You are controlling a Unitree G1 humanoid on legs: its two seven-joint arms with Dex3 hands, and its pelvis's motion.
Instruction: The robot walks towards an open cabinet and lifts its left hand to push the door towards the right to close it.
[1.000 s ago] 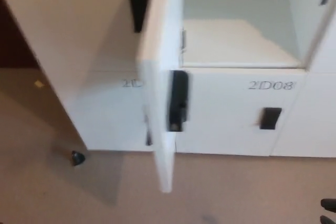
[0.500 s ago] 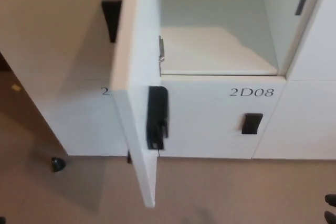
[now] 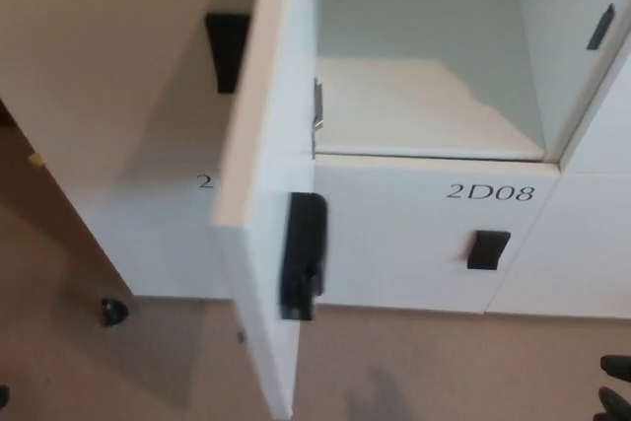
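The white cabinet door (image 3: pixel 264 194) stands open, edge-on towards me, just left of centre. A black latch (image 3: pixel 303 255) sits on its right face near the free edge. Right of the door is the open compartment (image 3: pixel 424 105), white inside with nothing in it. Only a black tip of my right hand (image 3: pixel 616 389) shows at the bottom right corner, well away from the door. At the bottom left edge is a dark sliver (image 3: pixel 3 396), perhaps my left hand, too small to read.
Below the opening is a shut locker marked 2D08 with a black handle (image 3: pixel 487 249). Another black handle (image 3: pixel 227 51) shows left of the door. A white side panel (image 3: pixel 89 96) slants down the left. A small black object (image 3: pixel 114 312) lies on the beige carpet.
The whole picture has shifted between frames as the camera moved. The door and lockers now look slightly larger and closer. The door's angle looks the same.
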